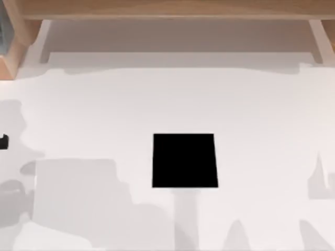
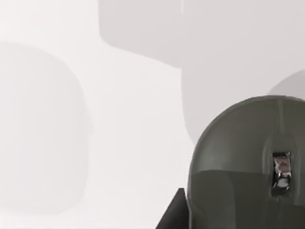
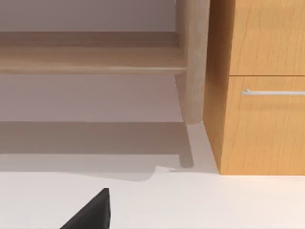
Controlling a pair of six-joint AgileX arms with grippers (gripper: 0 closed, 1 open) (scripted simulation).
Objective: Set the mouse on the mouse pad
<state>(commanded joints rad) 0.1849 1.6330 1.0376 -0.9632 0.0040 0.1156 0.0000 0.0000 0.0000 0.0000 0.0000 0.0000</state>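
Mouse (image 2: 238,167) filled the lower right of our left wrist view, close under the left gripper (image 1: 3,141), whose opening we could not tell. Mouse pad (image 1: 184,160) lay mid-frame on the surface (image 1: 104,104), well apart; a loose grasp might drop it short.

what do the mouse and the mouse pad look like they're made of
The mouse looks like smooth moulded plastic, dark grey-olive with a soft sheen, plus a shiny metal-looking scroll wheel. The mouse pad looks like matte black rubber or fabric: flat, no reflections; which one can't be told.
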